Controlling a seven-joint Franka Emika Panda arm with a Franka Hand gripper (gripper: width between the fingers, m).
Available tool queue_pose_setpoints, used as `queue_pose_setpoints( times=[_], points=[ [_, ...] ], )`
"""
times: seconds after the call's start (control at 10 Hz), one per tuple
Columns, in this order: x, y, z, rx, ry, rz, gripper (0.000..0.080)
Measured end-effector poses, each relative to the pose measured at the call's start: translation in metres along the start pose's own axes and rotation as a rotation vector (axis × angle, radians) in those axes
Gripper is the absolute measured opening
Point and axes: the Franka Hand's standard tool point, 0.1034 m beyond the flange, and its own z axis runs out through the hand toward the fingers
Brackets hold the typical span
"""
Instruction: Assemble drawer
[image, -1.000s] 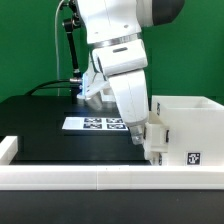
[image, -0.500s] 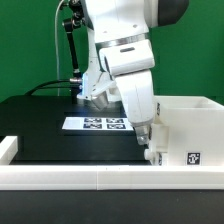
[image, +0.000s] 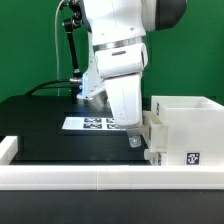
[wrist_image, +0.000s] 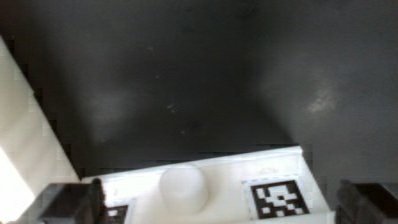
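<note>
From the exterior view's left, a low white plastic border wall (image: 60, 176) runs along the near edge of the black table (image: 40, 125), with a raised end block at its far left. Farther back, near the middle, the thin flat white marker board (image: 95, 124) with its printed black-and-white squares lies flat on the table, partly hidden behind the arm. The white Franka arm (image: 118, 60) comes down over it, and its two-finger gripper (image: 136, 139) hangs low over the table, just beside the left face of the white plastic drawer housing (image: 185, 125), a tall box that stands at the exterior view's right, close behind the border wall, with a square tag (image: 193, 157) on its near face. Whether the gripper touches the housing cannot be told from here. In the wrist view the dark fingertips (wrist_image: 71, 203) sit well apart at either side of the frame, so the pincer stands open and holds nothing; between them lies a white drawer part (wrist_image: 205, 187) with a rounded knob (wrist_image: 182, 183) and a tag (wrist_image: 272, 198), jutting out of the housing above the black table.
</note>
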Motion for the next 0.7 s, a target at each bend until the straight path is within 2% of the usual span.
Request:
queue_pose_setpoints(
  times=[0.1,0.3,0.4,0.5,0.7],
  points=[
    [0.001,0.002,0.001,-0.013,0.001,-0.06,0.0649],
    [0.009,0.005,0.0,-0.019,-0.016,-0.155,0.0649],
    [0.018,0.005,0.001,-0.039,-0.017,-0.125,0.0649],
    [0.02,0.005,0.001,-0.069,-0.02,-0.097,0.0649],
    [0.02,0.004,0.002,-0.065,-0.018,-0.098,0.0649]
  ],
)
